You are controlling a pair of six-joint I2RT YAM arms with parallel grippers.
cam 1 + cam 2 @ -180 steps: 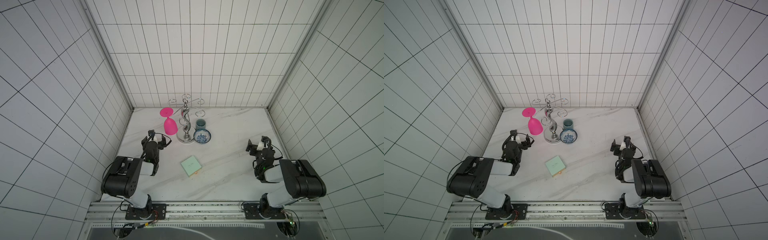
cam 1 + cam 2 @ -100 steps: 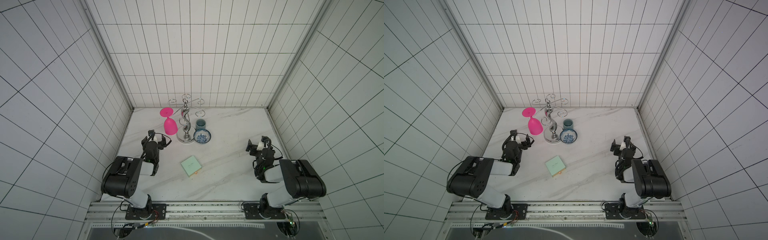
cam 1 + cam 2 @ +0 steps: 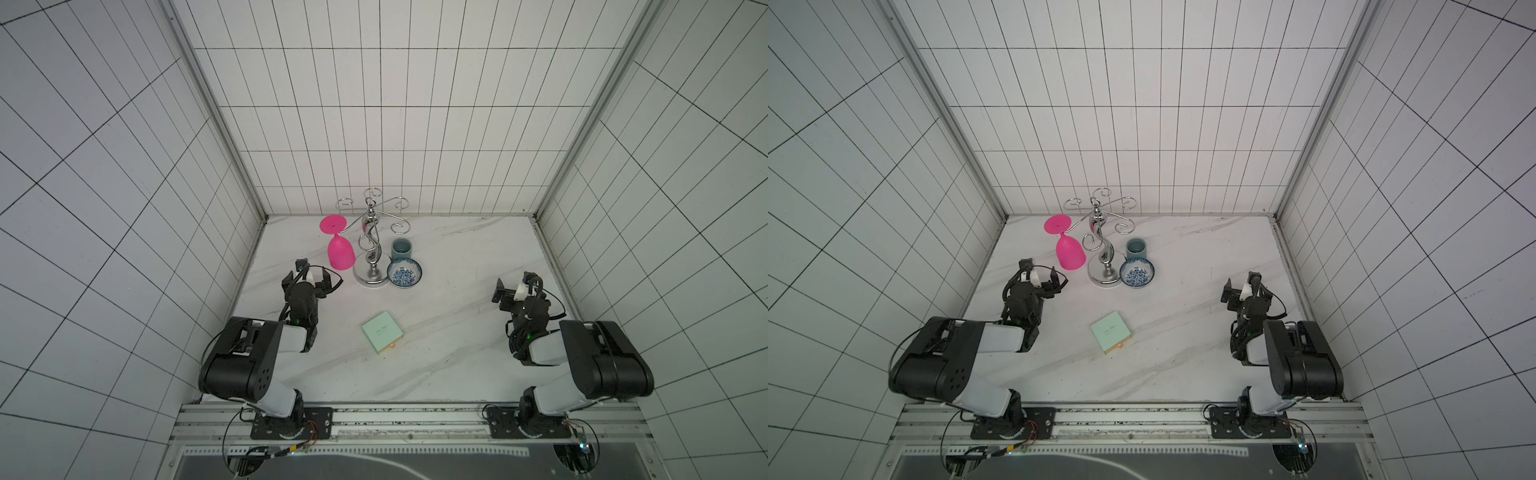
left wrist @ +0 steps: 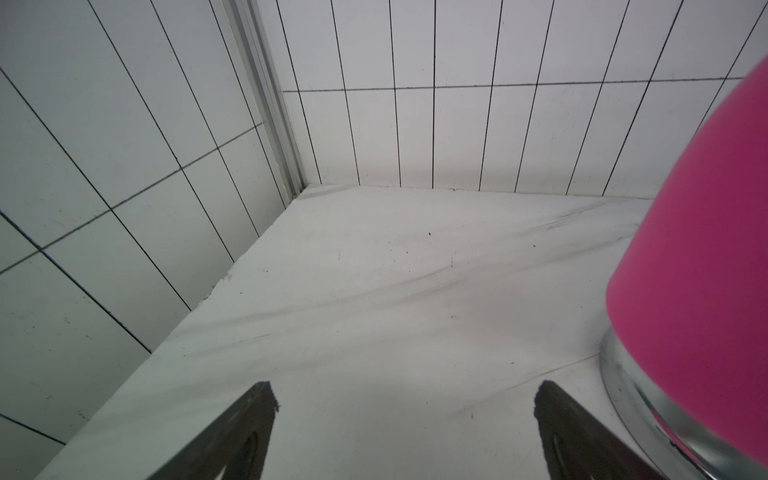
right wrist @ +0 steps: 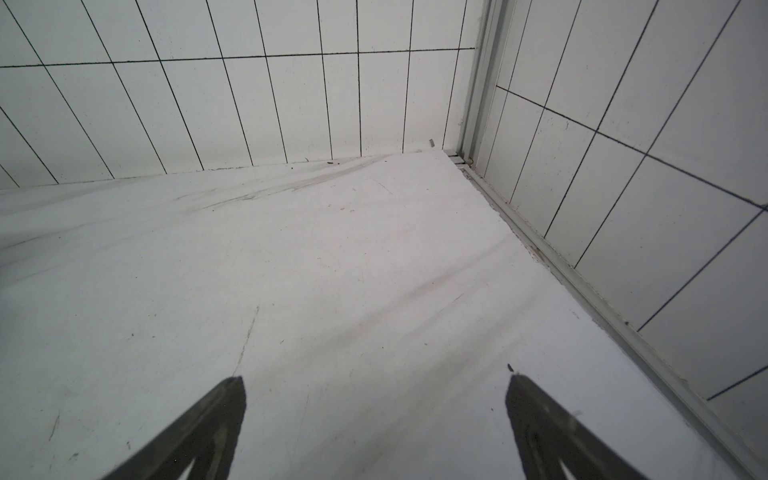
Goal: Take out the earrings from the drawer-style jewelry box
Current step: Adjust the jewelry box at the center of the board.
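The drawer-style jewelry box (image 3: 381, 332) (image 3: 1110, 331) is a flat mint-green square lying near the middle of the marble table, closed, with a small tan pull tab (image 3: 393, 344) at its near edge. The earrings are hidden. My left gripper (image 3: 312, 272) (image 3: 1040, 272) rests low at the left, well away from the box, open and empty. In the left wrist view the left gripper (image 4: 405, 395) has only bare marble between its fingers. My right gripper (image 3: 515, 286) (image 3: 1241, 286) sits at the right, open and empty. The right gripper (image 5: 374, 386) also faces bare table.
An upside-down pink goblet (image 3: 340, 253) (image 4: 706, 249) hangs on a chrome rack (image 3: 371, 276) just ahead of the left gripper. A blue-and-white bowl (image 3: 404, 273) and a grey-blue cup (image 3: 401, 249) stand beside the rack's base. Tiled walls enclose three sides.
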